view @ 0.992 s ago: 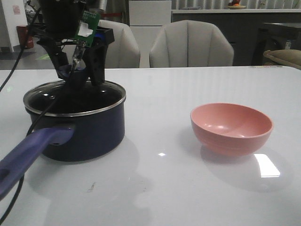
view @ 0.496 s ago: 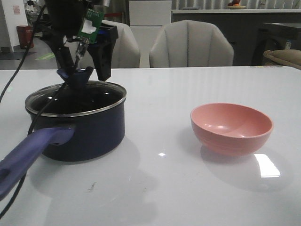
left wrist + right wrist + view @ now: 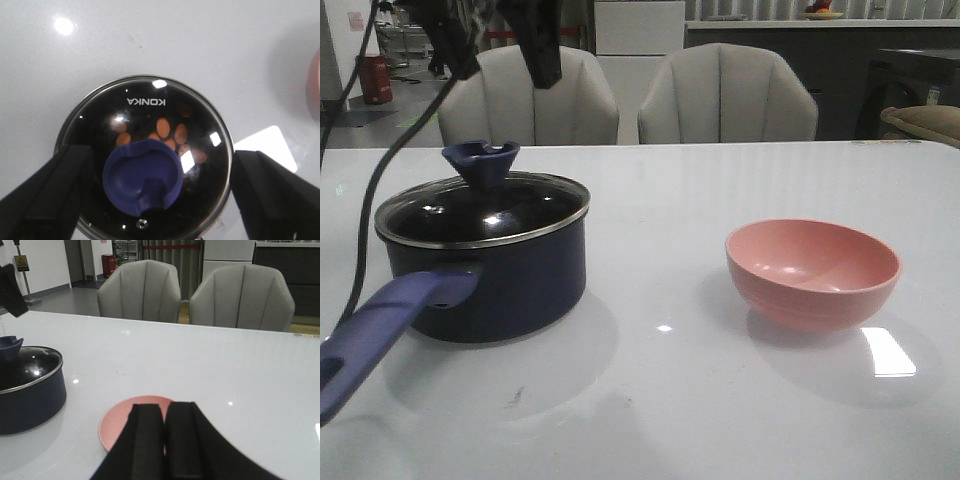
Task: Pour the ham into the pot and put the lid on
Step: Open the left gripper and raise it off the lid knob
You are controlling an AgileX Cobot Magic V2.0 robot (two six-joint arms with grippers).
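Note:
The navy pot [image 3: 510, 285] stands at the left of the table with its handle [image 3: 380, 330] pointing toward the front. The glass lid [image 3: 485, 212] sits on it, blue knob [image 3: 480, 160] up. In the left wrist view several orange ham slices [image 3: 172, 132] show through the lid [image 3: 145, 107], inside the pot. My left gripper [image 3: 498, 45] is open and empty, well above the knob [image 3: 142, 182], with its fingers [image 3: 45, 200] spread wide on both sides. My right gripper [image 3: 165, 435] is shut and empty, above the near side of the pink bowl [image 3: 117, 422]. The pot also shows in the right wrist view [image 3: 30, 395].
The empty salmon-pink bowl [image 3: 812, 272] stands at the right of the table. Two grey chairs [image 3: 725, 95] stand behind the far edge. A black cable [image 3: 360, 230] hangs down at the left beside the pot.
My left gripper has let go of the knob, opened and risen straight up. The lid stays seated on the pot. The bowl has not moved.

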